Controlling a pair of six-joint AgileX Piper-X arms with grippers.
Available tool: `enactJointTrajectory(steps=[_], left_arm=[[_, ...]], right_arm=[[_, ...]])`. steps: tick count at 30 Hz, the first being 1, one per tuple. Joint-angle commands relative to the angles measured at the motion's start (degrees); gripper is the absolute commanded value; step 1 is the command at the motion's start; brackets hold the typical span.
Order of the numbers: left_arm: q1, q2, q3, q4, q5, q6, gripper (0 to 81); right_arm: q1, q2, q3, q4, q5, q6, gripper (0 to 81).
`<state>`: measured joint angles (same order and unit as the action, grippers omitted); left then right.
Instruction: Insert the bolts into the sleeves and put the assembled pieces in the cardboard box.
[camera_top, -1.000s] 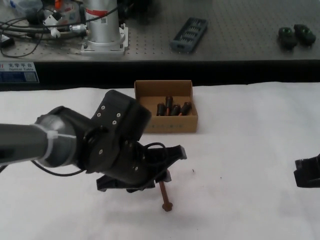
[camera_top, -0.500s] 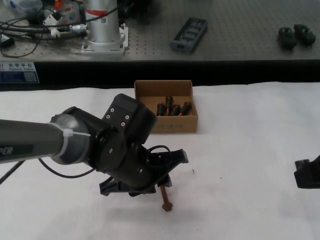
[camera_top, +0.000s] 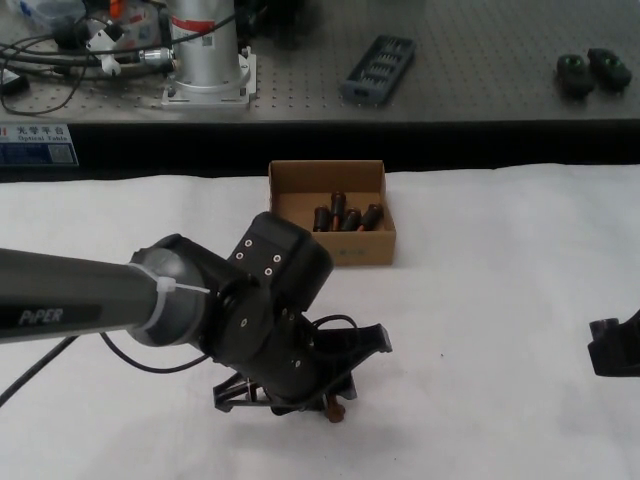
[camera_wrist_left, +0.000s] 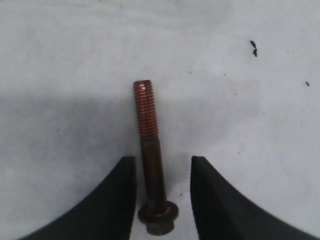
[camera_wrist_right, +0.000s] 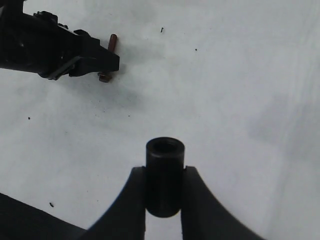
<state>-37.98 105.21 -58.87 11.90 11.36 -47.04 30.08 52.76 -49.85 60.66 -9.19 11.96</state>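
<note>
- High view: white cloth (camera_top: 480, 300) covers the bench, with a perforated table (camera_top: 480, 60) behind. The cardboard box (camera_top: 350, 248) near the cloth's far edge holds assembled pieces (camera_top: 345, 215).
- Left wrist view: left gripper (camera_wrist_left: 162, 165) fingers are spread; the bolt (camera_wrist_left: 148, 125) lies on the cloth between them, untouched.
- Right wrist view: right gripper (camera_wrist_right: 165, 172) clamps a black sleeve (camera_wrist_right: 165, 152). Bare cloth runs to the left gripper.

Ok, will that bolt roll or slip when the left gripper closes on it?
Likely rigid: the bolt looks solid metal. Its round shank may roll on the white cloth, though the flanged head should curb that. The left gripper straddles the smooth part, so slight slipping is possible.
</note>
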Motion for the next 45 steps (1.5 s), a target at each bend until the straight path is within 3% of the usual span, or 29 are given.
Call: enactJointTrajectory(steps=[1, 10, 15, 18, 23, 26, 30, 33, 38, 42, 45], left_arm=[[-0.2, 0.8, -0.6, 0.0, -0.9, -0.9, 23.0], [-0.2, 0.8, -0.6, 0.0, -1.8, -0.9, 0.9], [-0.2, 0.8, -0.6, 0.1, -1.5, 0.0, 0.6], [0.1, 0.8, -0.6, 0.1, -0.3, 8.3, 0.6], [1.0, 0.8, -0.6, 0.1, -0.4, 34.2, 0.6], [1.8, 0.2, -0.6, 0.6, -0.4, 55.9, 0.6], [2.4, -0.8, -0.6, 4.7, -2.3, 96.0, 0.6], [2.4, -1.2, -0.6, 7.1, -9.1, 121.1, 0.6], [2.4, -1.2, -0.6, 8.7, -12.5, 144.7, 0.6], [2.4, -1.2, -0.6, 8.7, -11.4, 165.7, 0.6], [2.4, -1.2, -0.6, 8.7, -8.9, 176.1, 0.6]], right_arm=[[-0.4, -0.6, -0.1, -0.6, -0.4, -0.4, 2.9], [-0.4, -0.6, -0.1, 0.4, -0.4, -0.4, 2.9], [-0.4, -0.6, -0.1, 0.9, -0.4, -1.9, 2.9], [-0.4, -0.6, -0.1, 1.3, -0.4, -2.2, 2.9], [-0.4, -0.7, -0.1, 1.9, -0.5, -2.2, 2.9], [-0.4, -0.8, -0.1, 1.9, -0.8, -2.2, 2.9], [-0.4, -0.8, -0.1, 1.9, -0.8, -3.6, 2.9], [-0.2, -0.8, -0.1, 1.9, -0.8, -6.4, 2.9], [0.1, -0.8, -0.1, 1.3, -0.8, -12.4, 2.9], [0.1, -0.8, -0.1, 0.9, -0.8, -16.0, 2.9], [0.1, -0.8, -0.1, -0.4, -0.8, -17.2, 2.9]])
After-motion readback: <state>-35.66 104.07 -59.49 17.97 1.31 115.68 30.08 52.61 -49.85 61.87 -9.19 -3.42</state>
